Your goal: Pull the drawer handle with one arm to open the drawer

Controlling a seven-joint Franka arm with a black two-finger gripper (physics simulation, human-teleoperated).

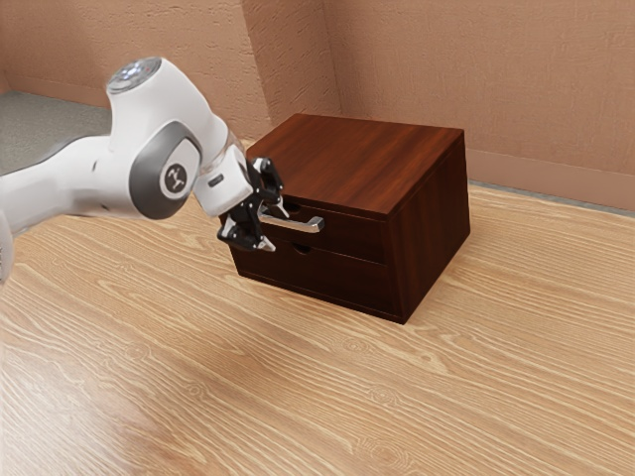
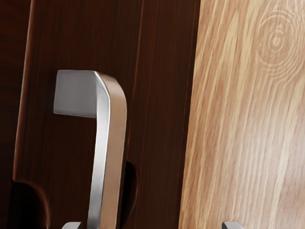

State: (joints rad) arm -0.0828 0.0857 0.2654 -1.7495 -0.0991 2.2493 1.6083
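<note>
Dark walnut-toned wood faces the small cabinet (image 1: 359, 159) standing on the pale-grained table (image 1: 298, 397), where the white arm (image 1: 119, 174) reaches in from the exterior view's left with its black gripper (image 1: 264, 222) at the upper drawer (image 1: 347, 234). The drawer's front sits flush with the one below and looks closed. Its brushed-metal handle (image 1: 298, 224) is a bar standing off the front on short bent ends. The fingers (image 2: 71, 224) are spread wide and straddle the end of the bar nearer the arm. In the wrist view the bar (image 2: 108, 143) runs close beside one fingertip, with a broad gap to the other, so nothing is gripped yet.

To do the step well, the fingers should likely close squarely across the bar, not on the bent corner, so the metal cannot slip out sideways. The pull should then run straight out along the drawer's slide. A pull angled up or to the side risks jamming the drawer or dragging the whole cabinet across the table, since nothing appears to hold it down. Gripping nearer the middle of the bar would probably spread the load more evenly.

No brand, label or legible writing appears on the cabinet or handle. A small emblem (image 1: 177, 177) on the arm's grey joint cap cannot be read.
</note>
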